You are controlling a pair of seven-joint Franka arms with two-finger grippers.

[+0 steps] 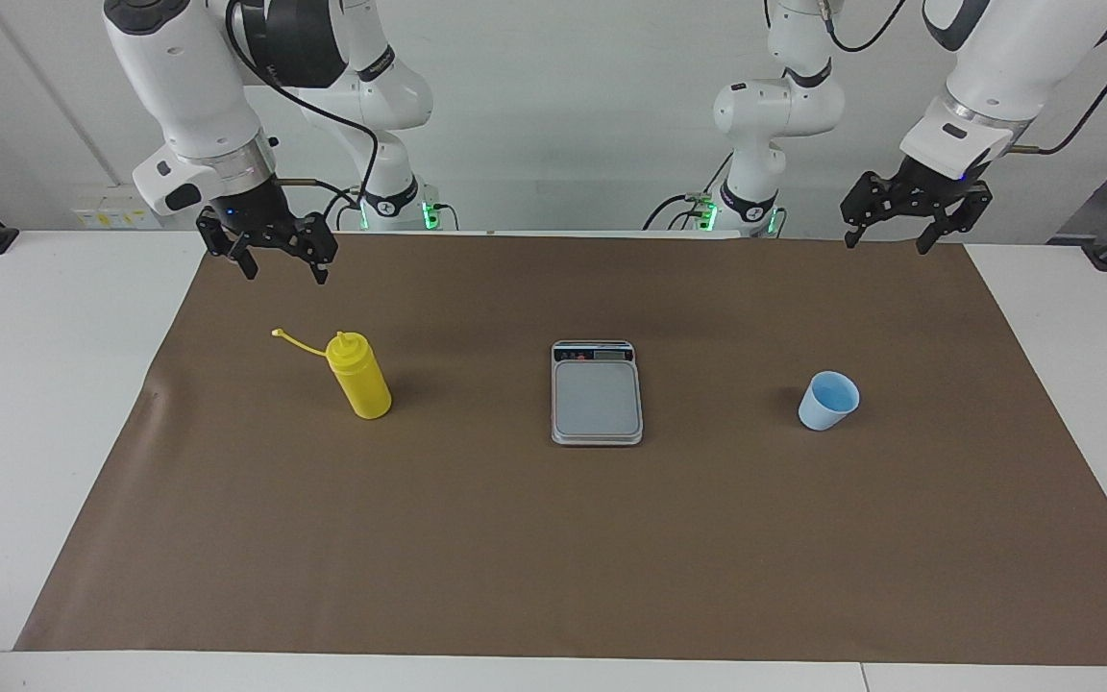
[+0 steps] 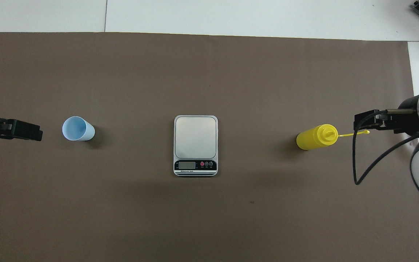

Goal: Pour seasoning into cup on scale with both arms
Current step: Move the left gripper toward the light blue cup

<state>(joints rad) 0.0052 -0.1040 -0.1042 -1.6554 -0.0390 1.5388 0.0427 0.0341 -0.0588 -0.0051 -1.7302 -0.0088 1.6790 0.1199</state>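
Jaws open over brown mat [image 1: 553,538], white table [image 1: 44,404], pale wall [image 1: 563,115].

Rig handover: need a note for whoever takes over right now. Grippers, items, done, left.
Left gripper: open, empty, raised at its own end of the mat.
Right gripper: open, empty, raised near the seasoning bottle.
Bottle upright, cap off on its strap.
Scale mid-table, plate bare.
Cup upright toward the left arm's end, off the scale.
Done: nothing.
Left: cup onto scale, grasp bottle, pour.
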